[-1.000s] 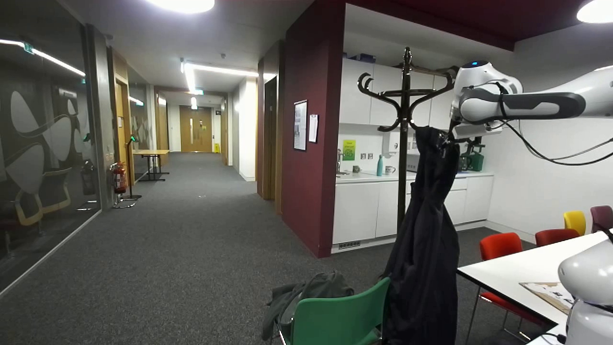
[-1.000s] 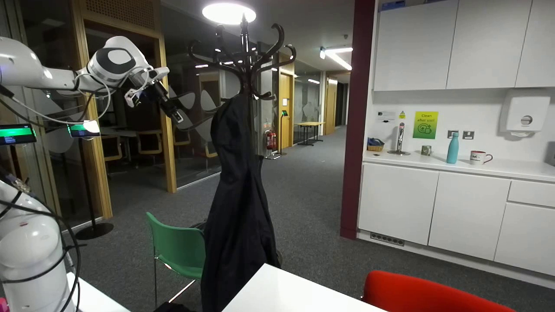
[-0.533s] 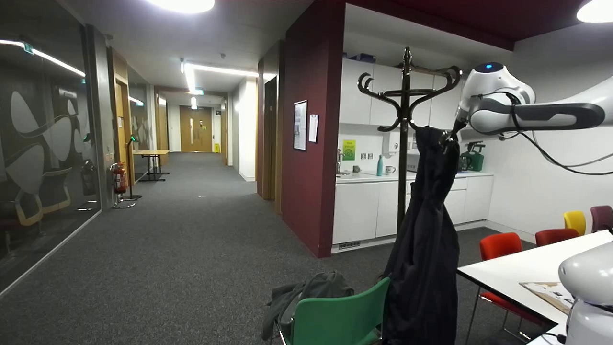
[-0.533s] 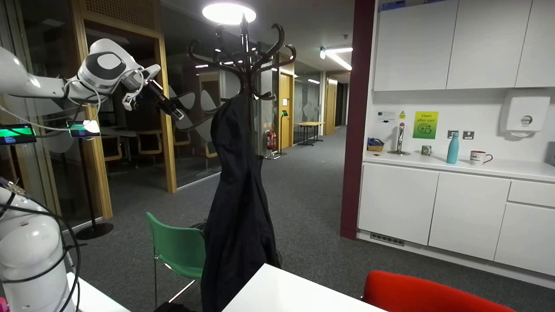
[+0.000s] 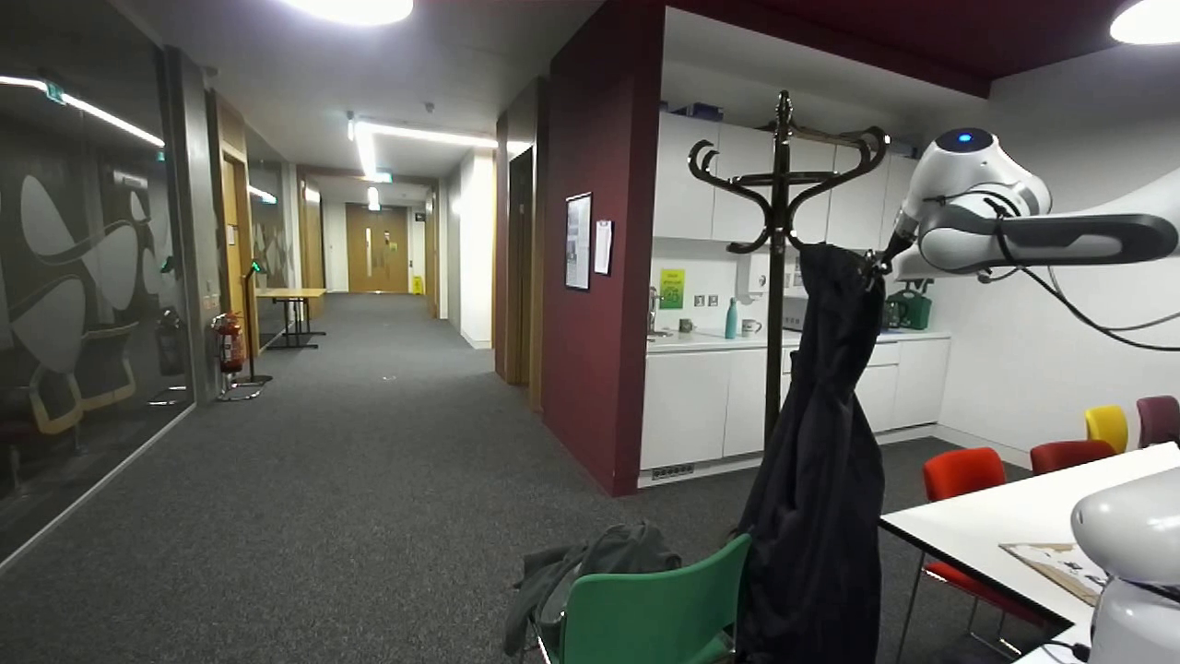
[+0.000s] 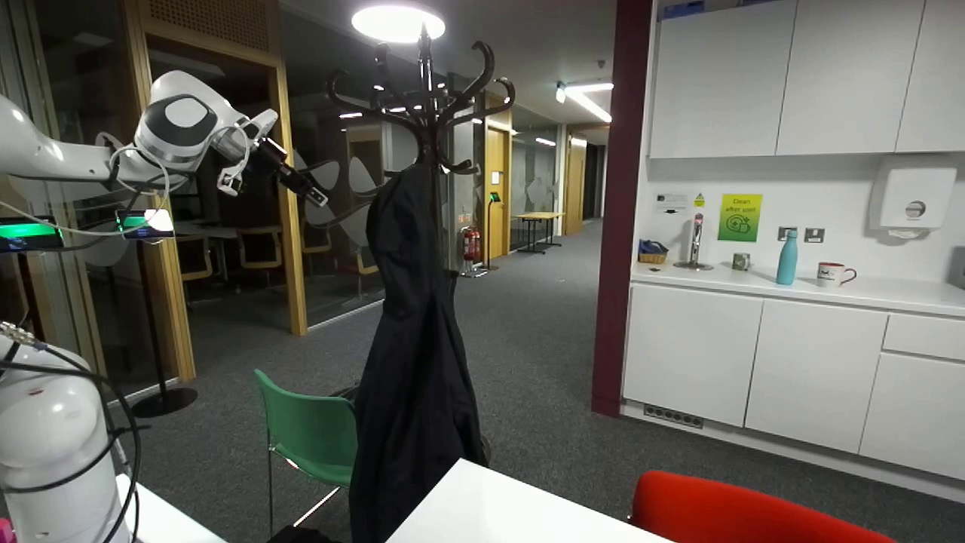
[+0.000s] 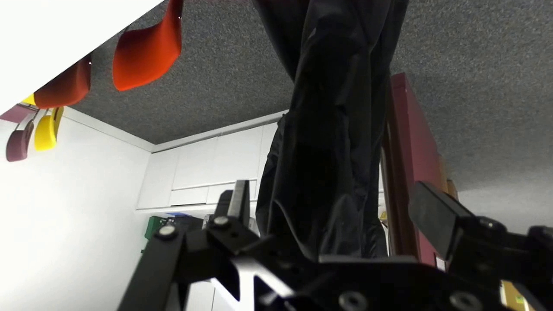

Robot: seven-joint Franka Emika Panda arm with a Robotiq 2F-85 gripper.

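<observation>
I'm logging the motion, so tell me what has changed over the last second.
The arm drew back and down; its open end effector slopes less steeply toward the black coat. Nothing was grasped or released. Coat, coat stand and green chair stayed put.

Gripper [image 6: 317, 197] is tilting flatter
In an exterior view's upper left, the arm [image 6: 179, 130] is sliding left and lower.

In an exterior view you see grey carpet [image 5: 387, 498] at lower left, a maroon wall [image 5: 595, 350] at centre, a lit ceiling lamp [image 5: 350, 7] at upper left.
</observation>
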